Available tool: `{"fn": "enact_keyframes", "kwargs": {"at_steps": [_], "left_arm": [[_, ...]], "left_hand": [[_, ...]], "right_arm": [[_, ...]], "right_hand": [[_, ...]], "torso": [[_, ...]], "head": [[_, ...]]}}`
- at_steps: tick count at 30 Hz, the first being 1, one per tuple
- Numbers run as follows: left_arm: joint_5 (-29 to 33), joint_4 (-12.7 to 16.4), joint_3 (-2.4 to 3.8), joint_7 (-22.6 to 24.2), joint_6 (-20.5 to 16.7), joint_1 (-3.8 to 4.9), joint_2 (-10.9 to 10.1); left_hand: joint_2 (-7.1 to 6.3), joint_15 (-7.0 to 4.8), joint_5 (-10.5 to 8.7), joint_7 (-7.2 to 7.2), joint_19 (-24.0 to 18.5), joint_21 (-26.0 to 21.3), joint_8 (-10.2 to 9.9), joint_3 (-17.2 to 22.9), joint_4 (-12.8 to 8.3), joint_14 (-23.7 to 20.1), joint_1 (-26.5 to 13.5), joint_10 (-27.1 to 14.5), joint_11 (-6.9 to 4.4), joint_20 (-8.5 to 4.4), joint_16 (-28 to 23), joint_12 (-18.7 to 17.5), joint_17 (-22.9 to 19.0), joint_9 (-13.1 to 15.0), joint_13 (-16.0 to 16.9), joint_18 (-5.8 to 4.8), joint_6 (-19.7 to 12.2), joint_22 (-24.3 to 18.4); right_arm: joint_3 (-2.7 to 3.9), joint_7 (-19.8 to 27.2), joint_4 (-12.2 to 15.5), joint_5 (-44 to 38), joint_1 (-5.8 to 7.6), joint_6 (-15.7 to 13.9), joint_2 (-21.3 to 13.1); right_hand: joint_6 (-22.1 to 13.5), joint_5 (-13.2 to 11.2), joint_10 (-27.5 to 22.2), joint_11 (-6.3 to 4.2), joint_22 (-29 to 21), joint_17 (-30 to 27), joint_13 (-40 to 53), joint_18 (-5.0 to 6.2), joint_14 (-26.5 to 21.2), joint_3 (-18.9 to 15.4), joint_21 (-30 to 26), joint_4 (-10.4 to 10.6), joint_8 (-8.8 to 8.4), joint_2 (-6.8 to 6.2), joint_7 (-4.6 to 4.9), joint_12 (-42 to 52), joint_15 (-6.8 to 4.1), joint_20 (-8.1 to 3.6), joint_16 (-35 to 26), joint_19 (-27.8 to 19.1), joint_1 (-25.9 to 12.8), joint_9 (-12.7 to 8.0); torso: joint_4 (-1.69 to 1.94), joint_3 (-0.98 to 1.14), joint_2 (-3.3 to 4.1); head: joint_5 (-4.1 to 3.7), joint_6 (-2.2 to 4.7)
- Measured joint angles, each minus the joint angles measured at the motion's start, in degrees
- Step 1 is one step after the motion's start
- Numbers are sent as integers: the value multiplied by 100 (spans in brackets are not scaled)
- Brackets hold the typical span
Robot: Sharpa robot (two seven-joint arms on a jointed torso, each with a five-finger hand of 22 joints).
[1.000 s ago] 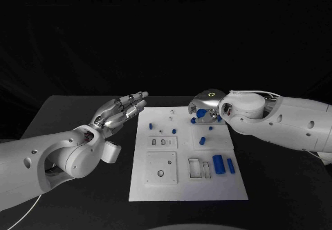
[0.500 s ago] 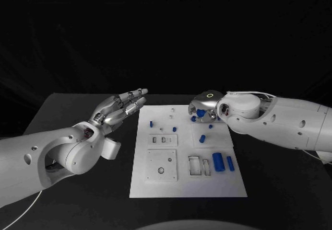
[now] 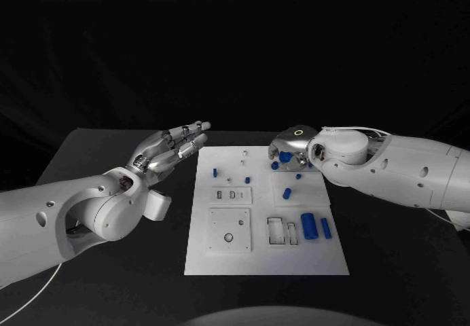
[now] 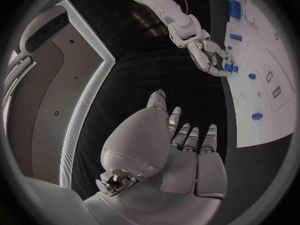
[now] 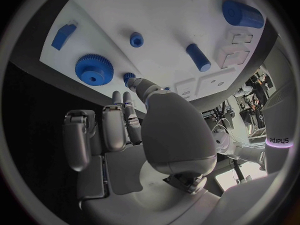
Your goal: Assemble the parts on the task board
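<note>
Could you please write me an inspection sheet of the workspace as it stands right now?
Surface: black table, task board lying flat at its middle.
Job's things: blue parts spread over the board; large blue cylinder at its right side; blue gear near the far edge.
Clutter: nothing seen.
Hands: left hand open beside the board's left edge, holding nothing; right hand over the far right corner by the gear, grasp unclear.
Cables: thin white cable beneath the left arm.
Surroundings: dark backdrop.
</note>
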Motion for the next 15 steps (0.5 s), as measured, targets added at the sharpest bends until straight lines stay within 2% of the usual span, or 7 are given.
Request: {"fn": "enact_keyframes", "kwargs": {"at_steps": [6, 10, 13, 15], "left_arm": [[-1, -29, 0, -35, 26, 0, 18], [-1, -46, -1, -67, 48, 0, 22], [-2, -53, -1, -86, 70, -1, 23], [-6, -58, -1, -99, 90, -1, 24]], "left_hand": [[-1, 20, 27, 1, 0, 0, 38, 29, -3, 21, 45, 21, 21, 0, 32, 2, 6, 11, 0, 0, 104, 9], [-1, 40, 27, 22, 20, 21, 67, 32, 0, 40, 45, 42, 41, 20, 55, 29, 13, 15, 5, 1, 126, 15], [-30, 82, 27, 32, 20, 21, 90, 32, 0, 41, 74, 42, 41, 20, 63, 29, 14, 15, 5, 0, 175, 23], [-31, 82, 27, 32, 20, 21, 91, 32, 0, 41, 75, 42, 41, 20, 82, 29, 19, 15, 5, 0, 176, 30]], "right_arm": [[0, 73, -52, 7, -24, -52, 33], [1, 111, -90, 20, -34, -74, 51], [1, 133, -121, 31, -47, -88, 65], [1, 149, -146, 41, -59, -101, 77]], "right_hand": [[69, -98, 99, -15, 0, 14, 13, 0, 0, 14, 0, 14, 0, 0, -27, 0, 0, 0, 0, 0, 0, 74], [149, -132, 125, 0, -1, 14, 26, 0, 0, 30, 0, -2, 48, 4, -107, 0, 0, 0, 0, 0, -4, 186], [151, -143, 165, -1, -1, 5, 37, 0, -21, 5, 0, -27, 79, 26, -110, 0, 21, 0, 0, 0, -26, 269], [109, -164, 166, -1, -1, -9, 50, 0, -21, -10, 0, -42, 79, 26, -152, 0, 21, 0, 0, 0, -26, 333]], "torso": [[4, -4, -18], [7, -8, -28], [8, -11, -37], [9, -11, -41]], "head": [[1, -40], [1, -71], [8, -104], [10, -118]]}}
